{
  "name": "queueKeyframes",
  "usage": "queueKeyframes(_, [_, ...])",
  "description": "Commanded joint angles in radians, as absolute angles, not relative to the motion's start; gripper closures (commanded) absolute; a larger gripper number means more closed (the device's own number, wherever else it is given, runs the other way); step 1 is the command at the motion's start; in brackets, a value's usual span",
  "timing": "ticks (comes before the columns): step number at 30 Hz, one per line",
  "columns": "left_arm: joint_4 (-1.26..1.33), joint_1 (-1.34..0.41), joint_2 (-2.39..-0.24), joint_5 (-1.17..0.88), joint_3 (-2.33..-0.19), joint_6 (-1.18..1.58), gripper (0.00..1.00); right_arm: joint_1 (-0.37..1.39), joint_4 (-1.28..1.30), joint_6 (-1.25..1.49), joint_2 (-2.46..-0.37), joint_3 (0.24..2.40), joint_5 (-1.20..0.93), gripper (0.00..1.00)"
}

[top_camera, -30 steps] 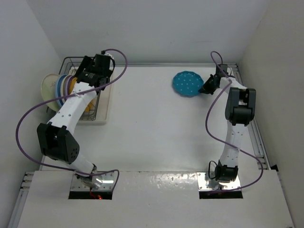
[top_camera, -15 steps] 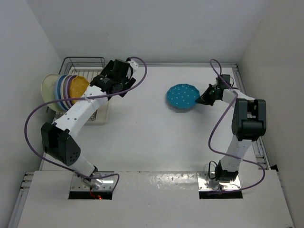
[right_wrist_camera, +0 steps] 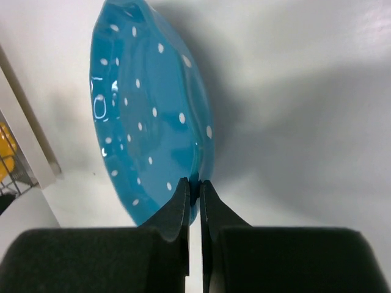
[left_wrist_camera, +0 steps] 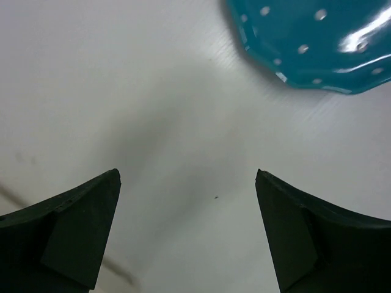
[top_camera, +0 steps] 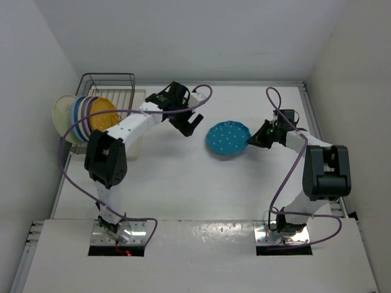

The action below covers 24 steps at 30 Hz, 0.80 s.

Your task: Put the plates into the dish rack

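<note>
Several plates (top_camera: 85,115) stand in the dish rack (top_camera: 109,75); teal plate (top_camera: 227,137) outside.

No readable text, labels, brands, numbers or signs anywhere

White matte tabletop (top_camera: 183,183), softly shadowed in grey patches, with a tiny dark speck (left_wrist_camera: 217,197) seen close from the left wrist. Boxed in by plain white walls: left (top_camera: 27,67), back (top_camera: 201,36), right (top_camera: 360,79). Along the table's right edge, a metal rail (top_camera: 311,113). At the near edge, a glossy white board (top_camera: 201,250), catching the light, slightly scuffed.
</note>
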State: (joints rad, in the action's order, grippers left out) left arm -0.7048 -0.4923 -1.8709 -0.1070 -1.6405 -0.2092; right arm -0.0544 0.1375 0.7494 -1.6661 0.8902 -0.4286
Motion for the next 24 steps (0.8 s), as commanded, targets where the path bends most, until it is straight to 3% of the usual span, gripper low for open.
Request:
queueKeyframes(1, [-0.652, -0.5, -1.911, -0.358, -1.741, -0.15, 0.03, -0.037, 0.008, 0.779, -1.554, 0.875, -0.535, 1.0])
queueKeyframes(10, [-0.591, -0.489, -2.129, -0.567, -1.838, -0.016, 0.05, -0.008, 0.008, 0.788, -1.499, 0.818, -0.538, 1.0])
queueKeyframes(16, [-0.591, -0.508, -2.278, -0.456, -1.891, 0.027, 0.07, 0.023, 0.008, 0.787, -1.503, 0.834, -0.529, 1.0])
queueKeyframes(22, [-0.606, -0.499, -2.37, -0.449, -1.945, 0.046, 0.26, 0.032, 0.028, 0.776, -1.511, 0.839, -0.522, 1.0])
queueKeyframes(24, [-0.606, -0.499, -2.393, -0.516, -1.945, 0.055, 0.39, 0.032, 0.032, 0.776, -1.513, 0.841, -0.514, 1.0])
